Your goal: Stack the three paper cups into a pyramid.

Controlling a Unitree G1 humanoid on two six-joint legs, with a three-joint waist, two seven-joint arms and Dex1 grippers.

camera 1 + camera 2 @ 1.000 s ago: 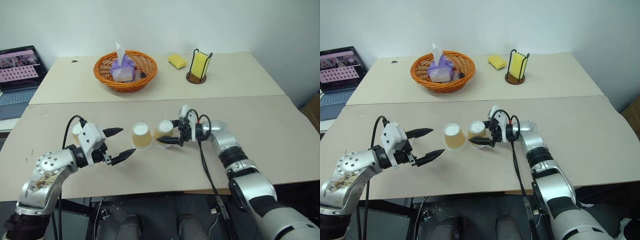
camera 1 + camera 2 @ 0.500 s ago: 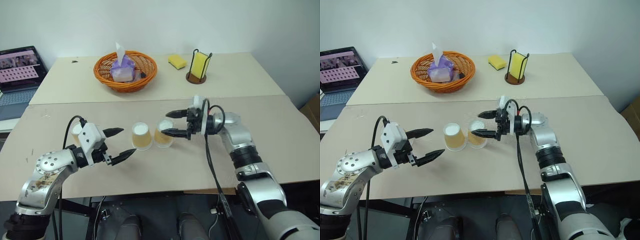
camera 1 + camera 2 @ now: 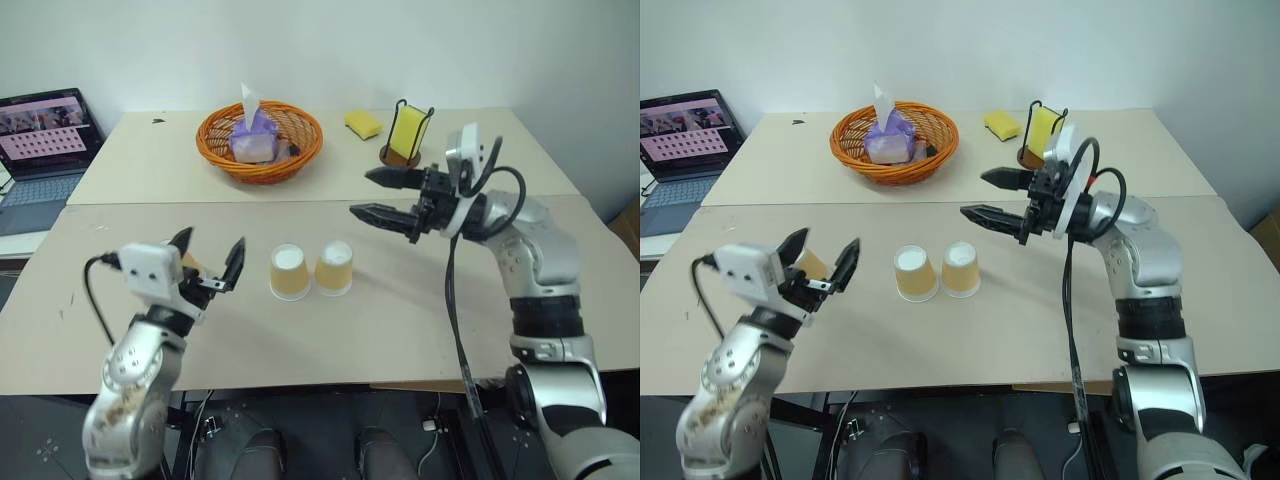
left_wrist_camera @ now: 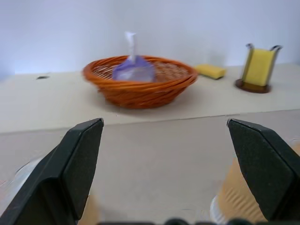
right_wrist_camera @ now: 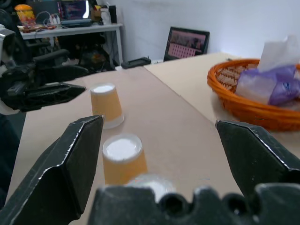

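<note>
I had two cups (image 3: pixel 311 270) standing upside down, side by side, mid-table as the base. The third cup (image 3: pixel 811 265) sat by my left gripper (image 3: pixel 820 260), partly hidden between its wide-open, empty fingers, standing upside down too. My right gripper (image 3: pixel 380 196) hung open and empty above and beyond the pair, so I judged the left arm far nearer for the pick

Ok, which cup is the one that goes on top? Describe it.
On the near table, two cups stand upside down, side by side at the middle. The third cup stands apart to their left, between the open fingers of the left gripper.
</note>
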